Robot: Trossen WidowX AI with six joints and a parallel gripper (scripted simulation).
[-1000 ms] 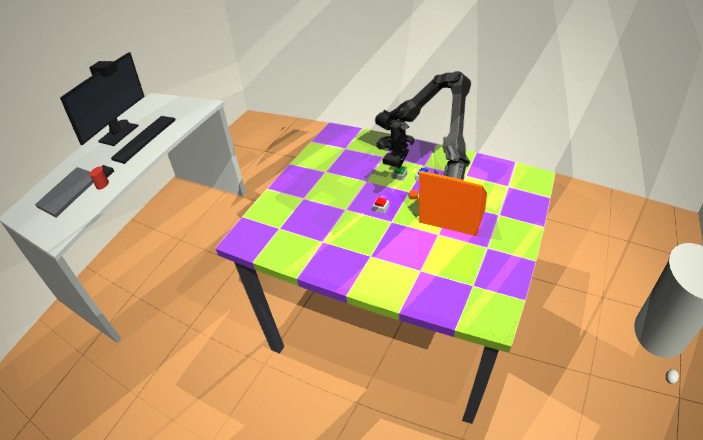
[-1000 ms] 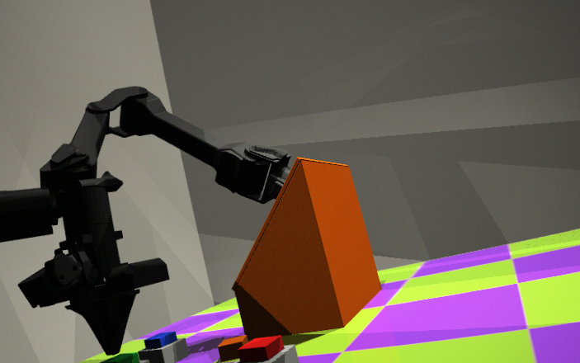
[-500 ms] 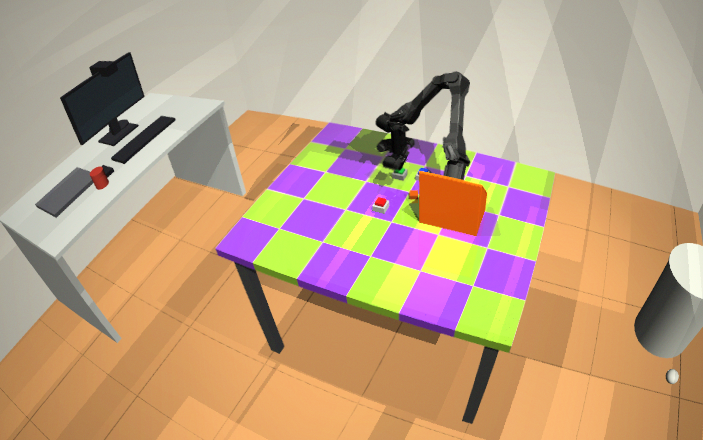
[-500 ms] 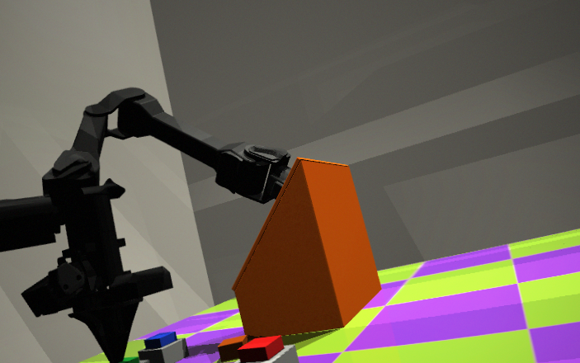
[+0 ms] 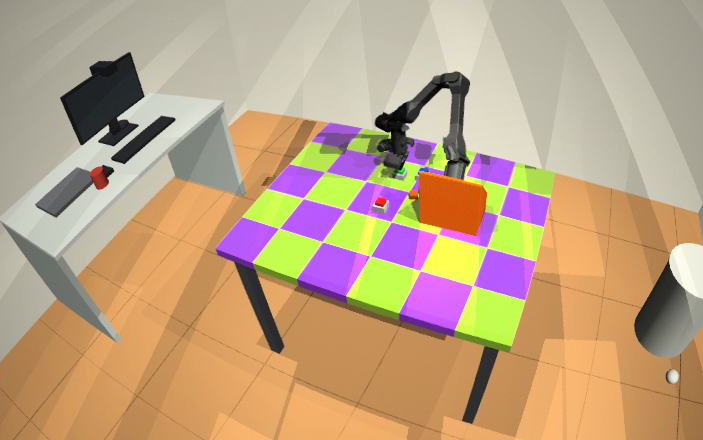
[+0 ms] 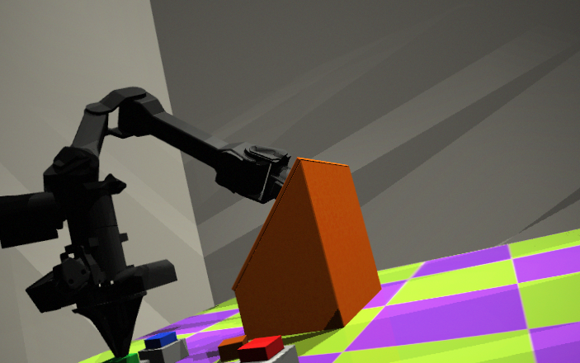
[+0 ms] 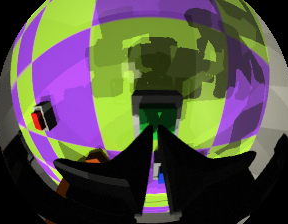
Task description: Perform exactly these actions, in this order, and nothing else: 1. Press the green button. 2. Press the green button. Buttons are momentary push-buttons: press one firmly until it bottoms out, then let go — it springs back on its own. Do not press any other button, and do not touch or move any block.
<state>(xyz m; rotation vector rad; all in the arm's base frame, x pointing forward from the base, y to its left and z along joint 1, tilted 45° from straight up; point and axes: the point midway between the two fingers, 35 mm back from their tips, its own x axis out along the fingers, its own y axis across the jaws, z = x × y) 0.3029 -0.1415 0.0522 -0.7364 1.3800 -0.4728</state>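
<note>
Risk: blue button (image 6: 161, 339) sits just beside the green button (image 6: 122, 359), with a small orange block (image 6: 232, 347) and the red button (image 6: 261, 347) a little further along; any sideways drift of the tip could hit one of them. A shallow push would not bottom the button out.

Pose: arm folded high at the elbow, wrist pointing straight down. Gripper (image 6: 118, 347) narrowed to a wedge, holding nothing, tip at the green cap near the table's (image 5: 309, 273) far edge; contact looks likely, depth not readable. Tall orange slab (image 5: 450, 203) stands apart.
</note>
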